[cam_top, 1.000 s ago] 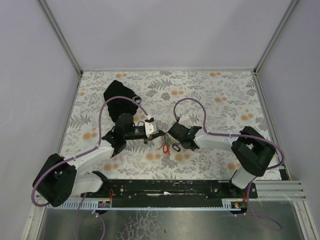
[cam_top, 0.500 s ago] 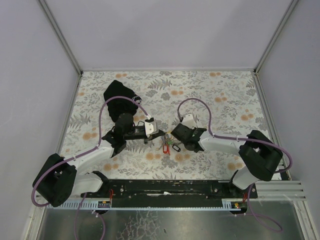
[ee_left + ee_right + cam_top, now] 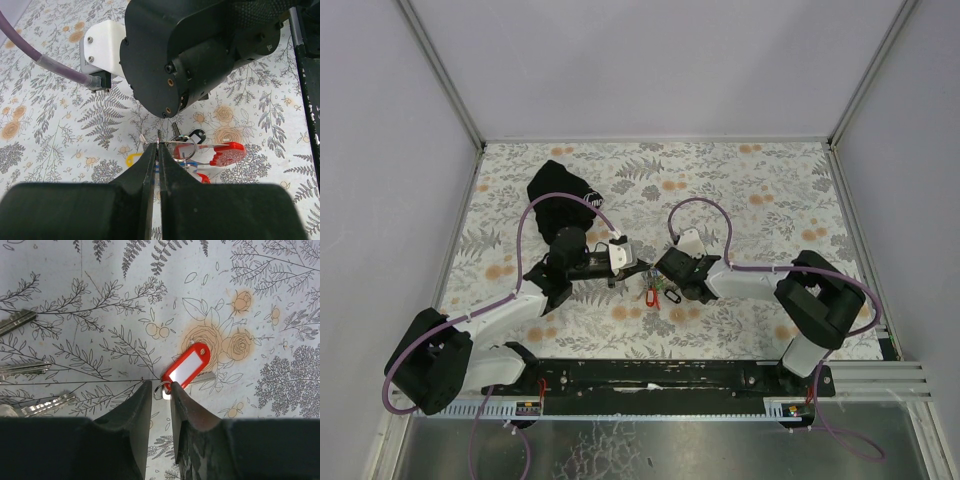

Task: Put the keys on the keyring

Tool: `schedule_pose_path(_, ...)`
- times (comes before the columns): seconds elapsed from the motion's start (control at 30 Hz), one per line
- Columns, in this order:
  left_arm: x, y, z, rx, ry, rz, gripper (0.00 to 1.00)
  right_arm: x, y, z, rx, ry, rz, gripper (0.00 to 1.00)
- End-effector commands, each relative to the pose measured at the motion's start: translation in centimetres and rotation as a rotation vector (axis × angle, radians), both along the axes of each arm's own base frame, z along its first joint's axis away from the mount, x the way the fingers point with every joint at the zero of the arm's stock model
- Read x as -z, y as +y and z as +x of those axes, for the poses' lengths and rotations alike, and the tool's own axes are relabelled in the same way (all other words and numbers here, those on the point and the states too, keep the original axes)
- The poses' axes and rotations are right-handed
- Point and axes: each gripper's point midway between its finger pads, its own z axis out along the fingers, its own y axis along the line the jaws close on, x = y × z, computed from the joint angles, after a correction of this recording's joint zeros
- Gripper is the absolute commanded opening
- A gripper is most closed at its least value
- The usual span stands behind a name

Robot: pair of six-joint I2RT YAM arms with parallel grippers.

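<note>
black pouch (image 3: 560, 200): on the floral tabletop (image 3: 770, 200), toward the far left corner, well apart from the keys.
left gripper (image 3: 644, 270): well above the middle of the table, jaws pressed together, pinching the wire of the keyring (image 3: 184, 147).
keys (image 3: 655, 292): bunched midway between the side edges, nearer the near edge, below both claws; a yellow tag (image 3: 132, 159) and a black tag (image 3: 196, 135) show beside the ring.
right gripper (image 3: 663, 277): near the table top, well below the left one, jaws a sliver apart, closing on the small ring (image 3: 161, 390) of the red tag (image 3: 186, 367).
loose keys (image 3: 22, 367): flat on the cloth, left in the right wrist view.
</note>
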Motion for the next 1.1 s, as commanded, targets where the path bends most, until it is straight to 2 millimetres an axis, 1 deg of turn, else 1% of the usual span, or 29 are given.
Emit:
schedule_pose_path(0.0, -2.4, -0.1, 0.7, -0.014, -0.087, -0.063, 0.00, 0.3, 0.4, 0.5, 0.031, -0.022, 0.000, 0.28)
schedule_pose_path(0.1, -2.4, -0.1, 0.7, -0.015, -0.086, -0.063, 0.00, 0.4, -0.2, 0.3, 0.049, -0.020, -0.030, 0.26)
schedule_pose_path(0.23, -2.4, -0.1, 0.7, -0.012, -0.086, -0.064, 0.00, 0.1, -1.1, 0.1, 0.071, -0.032, -0.048, 0.18)
schedule_pose_path(0.53, -2.6, -0.1, 0.6, -0.011, -0.089, -0.066, 0.00, -0.9, -2.0, -0.1, 0.098, -0.049, -0.030, 0.00)
schedule_pose_path(0.7, -2.6, -0.1, 0.7, -0.013, -0.090, -0.067, 0.00, -2.5, -1.4, 0.0, 0.077, -0.063, 0.127, 0.00)
schedule_pose_path(0.77, -2.6, -0.1, 0.6, -0.012, -0.090, -0.068, 0.00, -3.0, -1.1, 0.2, 0.070, -0.056, 0.231, 0.00)
schedule_pose_path(0.9, -2.7, -0.1, 0.6, -0.010, -0.092, -0.069, 0.00, -3.3, 0.1, 0.6, 0.038, -0.014, 0.453, 0.00)
schedule_pose_path(0.93, -2.7, -0.1, 0.6, -0.009, -0.091, -0.068, 0.00, -3.3, 0.3, 0.6, 0.030, -0.005, 0.480, 0.00)
schedule_pose_path(1.0, -2.6, -0.1, 0.6, -0.011, -0.089, -0.068, 0.00, -3.4, 0.3, 0.5, 0.016, 0.009, 0.473, 0.00)
schedule_pose_path(1.03, -2.7, -0.1, 0.6, -0.011, -0.091, -0.069, 0.00, -3.4, 0.2, 0.5, 0.006, 0.018, 0.457, 0.04)
schedule_pose_path(1.07, -2.6, -0.1, 0.6, -0.010, -0.088, -0.068, 0.00, -3.3, 0.0, 0.3, -0.002, 0.032, 0.433, 0.14)
